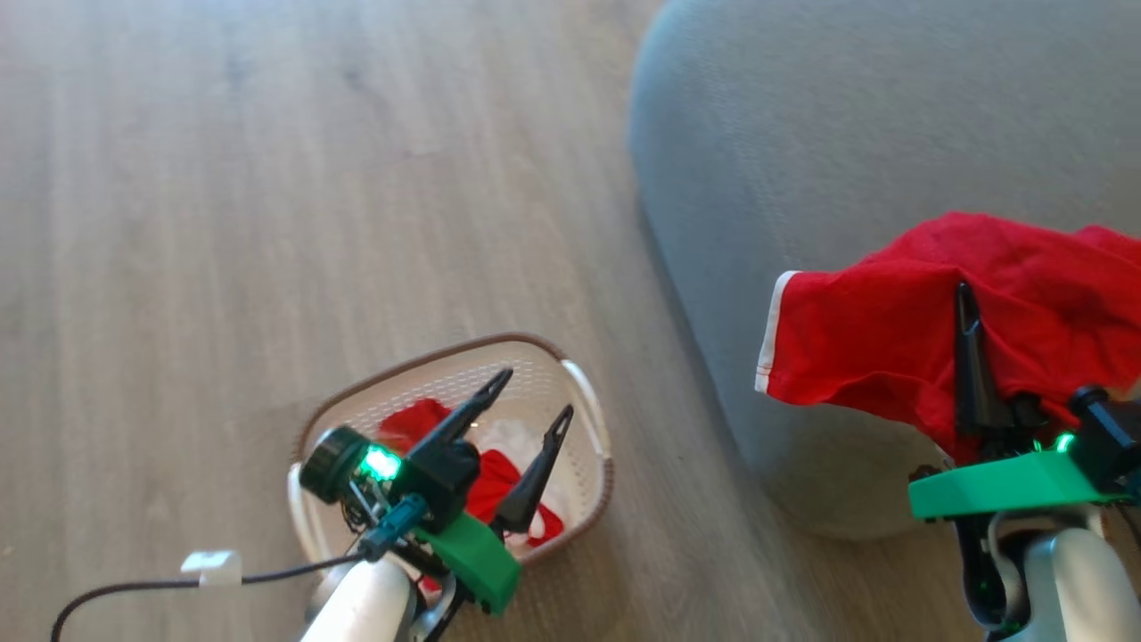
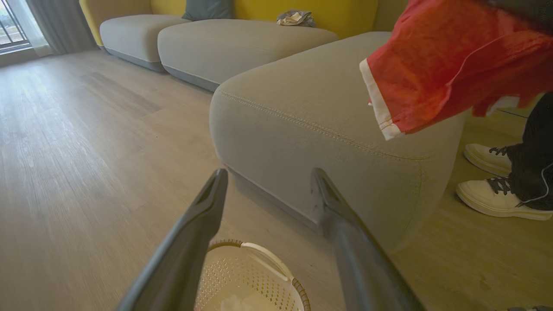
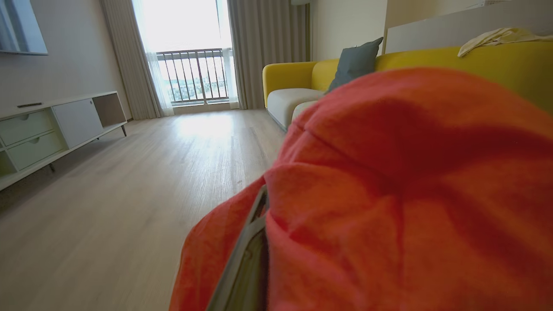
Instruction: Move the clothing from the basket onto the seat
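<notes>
left gripper (image 1: 538, 392): released, fingers spread wide with nothing between them. It hovers over the basket (image 1: 535, 361), tips angled up toward the seat (image 1: 847, 116).
right gripper (image 1: 965, 308): clenched on a red garment (image 1: 874, 339). The cloth drapes over the fingers, and one dark finger shows against it in the head view.
red garment: held up over the near end of the seat. A white-trimmed cuff hangs on the side toward the basket — cannot tell whether the cloth touches the cushion.
basket: cream, perforated walls, brown rim, white handles. Stands upright on the wood floor (image 1: 267, 178), near the seat's rounded corner but apart from it.
clothing in basket: red pieces (image 1: 419, 419) bunched together with a plain white piece (image 1: 517, 437), partly hidden behind the left fingers.
seat: large grey cushion, pale stitched seam along its edge. Its top is bare apart from the corner under the held garment.
person: two pale laced shoes (image 2: 497, 198) and a dark trouser leg — on the floor beyond the seat, in the left wrist view.
</notes>
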Tool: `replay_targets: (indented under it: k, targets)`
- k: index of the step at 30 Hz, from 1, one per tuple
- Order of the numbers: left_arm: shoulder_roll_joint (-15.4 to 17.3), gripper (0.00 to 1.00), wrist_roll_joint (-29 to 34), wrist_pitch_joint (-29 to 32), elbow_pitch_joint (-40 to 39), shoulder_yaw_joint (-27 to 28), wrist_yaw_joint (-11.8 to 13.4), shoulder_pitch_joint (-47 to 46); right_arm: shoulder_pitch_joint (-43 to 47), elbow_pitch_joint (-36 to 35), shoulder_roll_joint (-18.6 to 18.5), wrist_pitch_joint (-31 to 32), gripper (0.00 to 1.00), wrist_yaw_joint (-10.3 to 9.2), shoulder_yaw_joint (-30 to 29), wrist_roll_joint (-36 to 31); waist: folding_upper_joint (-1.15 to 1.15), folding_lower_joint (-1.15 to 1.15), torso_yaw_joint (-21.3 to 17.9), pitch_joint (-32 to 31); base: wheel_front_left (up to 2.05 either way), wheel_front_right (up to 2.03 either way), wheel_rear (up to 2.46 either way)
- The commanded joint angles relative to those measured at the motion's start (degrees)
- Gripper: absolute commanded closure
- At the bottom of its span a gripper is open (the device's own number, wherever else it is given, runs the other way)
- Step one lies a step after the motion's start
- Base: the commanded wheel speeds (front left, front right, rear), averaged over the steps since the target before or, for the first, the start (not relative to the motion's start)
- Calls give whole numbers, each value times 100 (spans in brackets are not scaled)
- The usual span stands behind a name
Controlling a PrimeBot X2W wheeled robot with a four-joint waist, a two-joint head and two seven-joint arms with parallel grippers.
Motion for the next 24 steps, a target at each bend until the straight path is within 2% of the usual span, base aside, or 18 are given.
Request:
replay_targets:
  k: [1, 11, 18, 24]
  targets:
    - [51, 0, 62, -29, -252, 181, -5, -265, -198, -246, 2, -52, 100, -1, 57, -49, 0, 0, -444, 179, 0, 0, 0]
    - [150, 0, 129, -29, -355, -44, -5, -334, -65, -303, 28, -52, 100, -1, -174, 66, 0, 0, -1458, 334, 0, 0, 0]
    - [238, 0, 47, -29, -318, -610, -5, -561, 149, -464, 30, -52, 100, -1, -535, 312, 0, 0, -1625, 450, 0, 0, 0]
    - [276, 0, -26, -29, -284, -782, -5, -671, 226, -546, 31, -52, 100, -1, -667, 404, 0, 0, -1654, 493, 0, 0, 0]
